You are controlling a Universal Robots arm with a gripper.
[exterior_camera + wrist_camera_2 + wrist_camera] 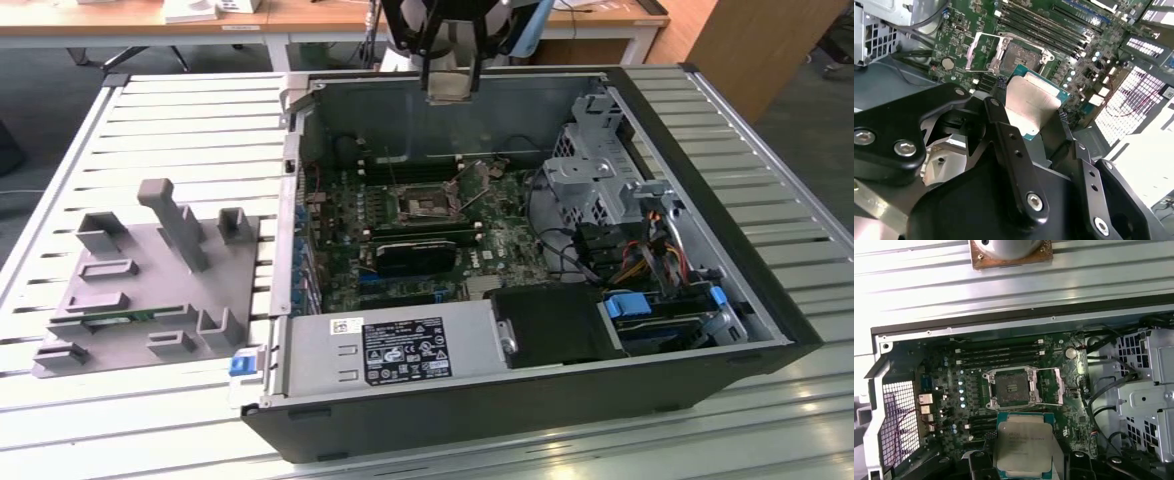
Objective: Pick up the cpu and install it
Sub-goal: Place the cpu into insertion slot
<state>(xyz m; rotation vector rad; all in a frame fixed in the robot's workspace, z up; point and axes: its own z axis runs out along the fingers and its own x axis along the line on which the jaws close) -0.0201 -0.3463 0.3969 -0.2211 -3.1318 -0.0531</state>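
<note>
The cpu (1024,445), a flat square chip with a silver top and a green edge, hangs between the fingers of my gripper (1026,457), which is shut on it. In the second wrist view the cpu (1031,100) sits between two black fingers (1004,135) of the gripper (1029,111). In the exterior view the gripper (450,80) hovers with the cpu (450,94) above the far wall of the open computer case (534,400). The motherboard's socket (430,206) lies below with its metal frame flipped open; it appears as the socket (1010,387) and the socket (1021,52) in both wrist views.
A grey fixture tray (147,290) with upright posts lies on the slatted table at the exterior view's left. Inside the case are a power supply (400,350), a black block (414,255), a drive cage (601,160) and coloured cables (641,250).
</note>
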